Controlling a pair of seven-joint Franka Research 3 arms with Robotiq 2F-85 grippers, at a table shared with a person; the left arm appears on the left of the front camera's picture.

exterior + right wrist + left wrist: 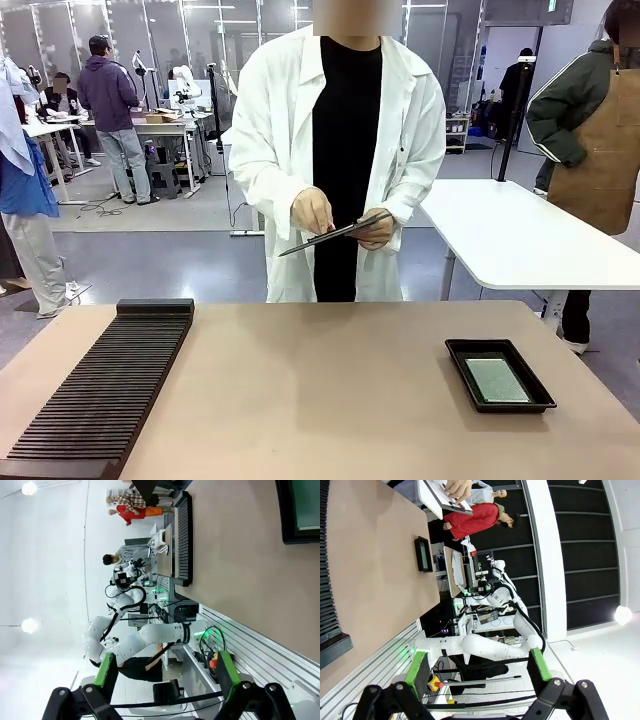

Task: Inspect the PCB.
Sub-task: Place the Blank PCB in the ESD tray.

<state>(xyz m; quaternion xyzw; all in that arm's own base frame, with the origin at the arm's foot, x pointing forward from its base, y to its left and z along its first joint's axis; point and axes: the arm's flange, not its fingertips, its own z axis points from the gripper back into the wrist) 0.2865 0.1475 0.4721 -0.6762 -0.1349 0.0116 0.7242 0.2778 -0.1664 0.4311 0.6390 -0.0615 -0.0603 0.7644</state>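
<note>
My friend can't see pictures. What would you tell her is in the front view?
A person in a white coat stands across a tan table, holding a clipboard in both hands. On the table, a green circuit board lies in a black tray at right, and a long black ridged rack lies at left.

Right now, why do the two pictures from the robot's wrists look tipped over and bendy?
Left wrist view: the camera is rolled, so the table stands sideways, and the wide lens curves the wall lines. Right wrist view: also rolled; ceiling lamps glare as bright blobs. Front view: level, evenly lit, the PCB sharp.
</note>
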